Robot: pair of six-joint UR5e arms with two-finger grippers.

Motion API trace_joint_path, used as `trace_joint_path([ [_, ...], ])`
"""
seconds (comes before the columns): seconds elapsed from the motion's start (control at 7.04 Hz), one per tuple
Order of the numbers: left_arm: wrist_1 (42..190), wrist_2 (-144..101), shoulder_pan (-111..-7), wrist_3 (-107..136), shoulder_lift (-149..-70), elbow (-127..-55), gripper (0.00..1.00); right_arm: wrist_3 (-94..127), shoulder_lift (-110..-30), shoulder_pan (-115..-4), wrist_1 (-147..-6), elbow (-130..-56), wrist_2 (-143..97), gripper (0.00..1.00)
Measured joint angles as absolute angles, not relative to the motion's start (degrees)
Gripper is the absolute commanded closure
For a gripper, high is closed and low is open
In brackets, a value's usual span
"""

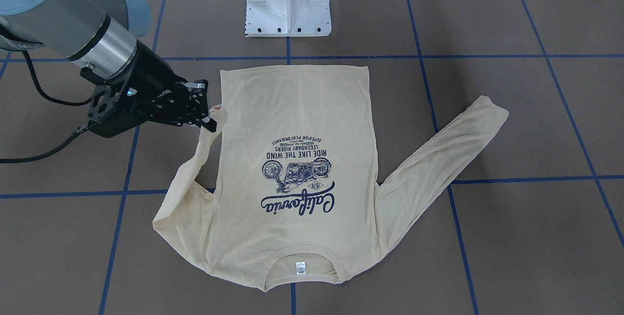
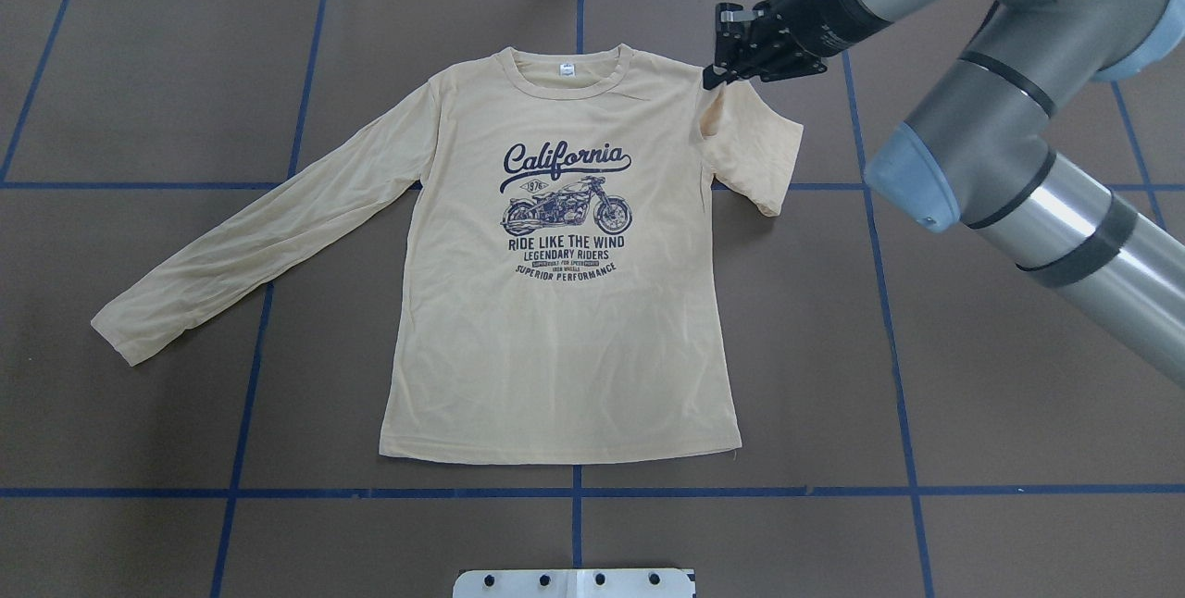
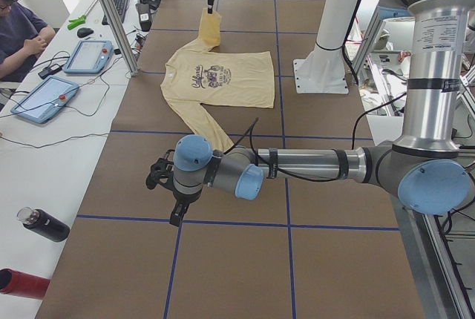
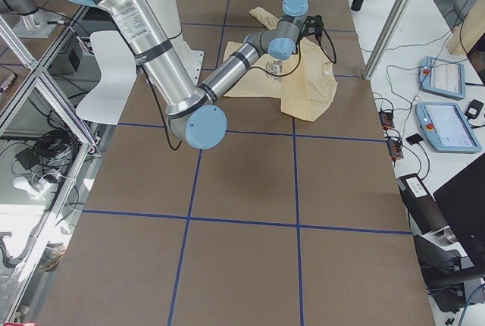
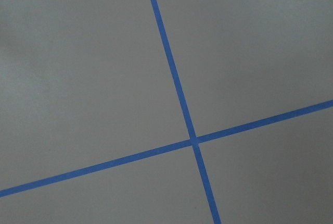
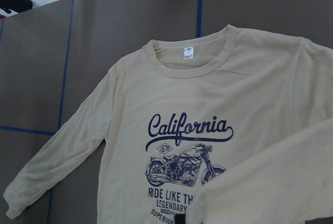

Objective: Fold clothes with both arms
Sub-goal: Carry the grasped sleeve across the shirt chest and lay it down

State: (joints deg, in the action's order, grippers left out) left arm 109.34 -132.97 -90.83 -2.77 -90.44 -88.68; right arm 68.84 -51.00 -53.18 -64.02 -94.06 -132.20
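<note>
T-shirt (image 2: 555, 330) lies print up at the middle of the table (image 2: 926, 376) in my overhead view, collar at 12 o'clock, hem at 6. Its flat sleeve (image 2: 259, 237) runs out toward 8 o'clock. The lifted sleeve (image 2: 750, 140) rises at about 1 o'clock, its cuff pinched tight in the right gripper (image 2: 715, 77). The left gripper (image 3: 177, 214) hangs over the table, well apart from the shirt (spread wide open).
</note>
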Motion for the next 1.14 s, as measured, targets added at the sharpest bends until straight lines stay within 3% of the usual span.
trace_joint_path([
  [0.43, 109.31, -132.79, -90.99, -2.81, -90.69, -87.36, 0.0, 68.43, -32.63, -45.02, -62.7, -72.3, -122.85, 1.0],
  [0.99, 109.36, -132.74, -90.97, -2.73, -91.55, -85.62, 0.0, 68.23, -26.76, -38.0, -59.74, -58.75, -113.37, 1.0],
  [1.14, 109.34, -132.77, -90.97, -2.7, -91.58, -85.56, 0.0, 68.21, -24.98, -37.49, -59.21, -56.16, -112.68, 0.83],
])
